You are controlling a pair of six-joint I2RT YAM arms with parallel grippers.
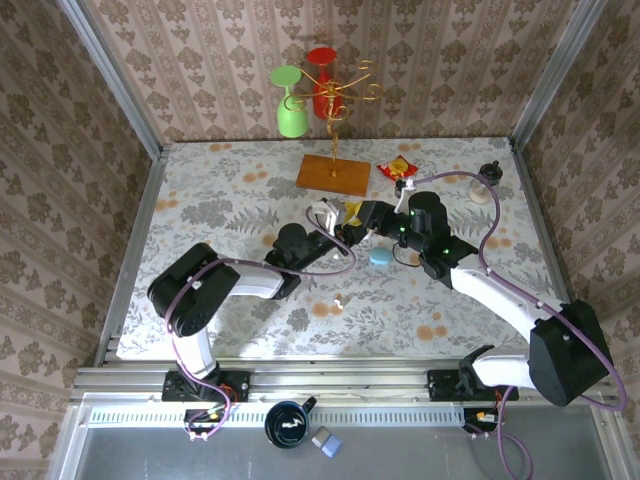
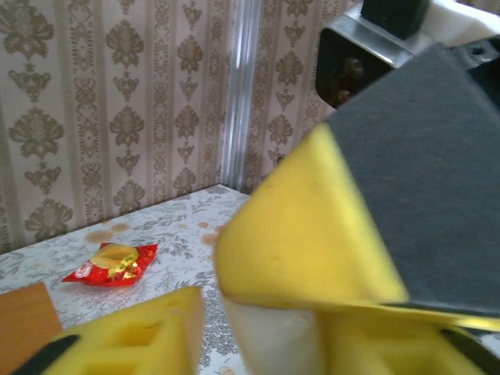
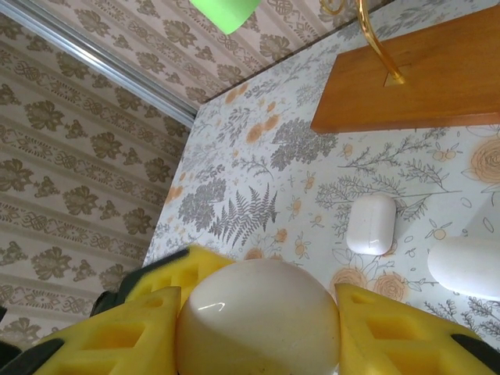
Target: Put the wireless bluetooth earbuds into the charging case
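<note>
Clamping a smooth, rounded white plastic case [image 3: 258,308] between its yellow foam pads [image 3: 117,336], the right gripper [image 3: 262,344] reaches across the middle of the floral-patterned table [image 1: 200,200] and meets the left gripper [image 2: 258,344] almost nose to nose. A white rounded thing [image 2: 269,336] stands between the left gripper's own yellow pads. It lies against one pad with a sliver of tabletop showing beside the other, so I cannot tell whether that claw is clenched. A tiny white earbud [image 1: 340,300] lies alone on the table, on the near side of both grippers and well apart from them. A rounded pale-blue case [image 1: 381,257] sits just beside the right arm's wrist. From the right wrist, a second white case [image 3: 369,224], pill-shaped, lies flat near the orange wooden base [image 3: 422,78] of a gold wire stand [image 1: 340,85], which carries a green glass [image 1: 290,105] and a red glass [image 1: 322,60]. A red snack packet [image 2: 113,263] lies farther back.
</note>
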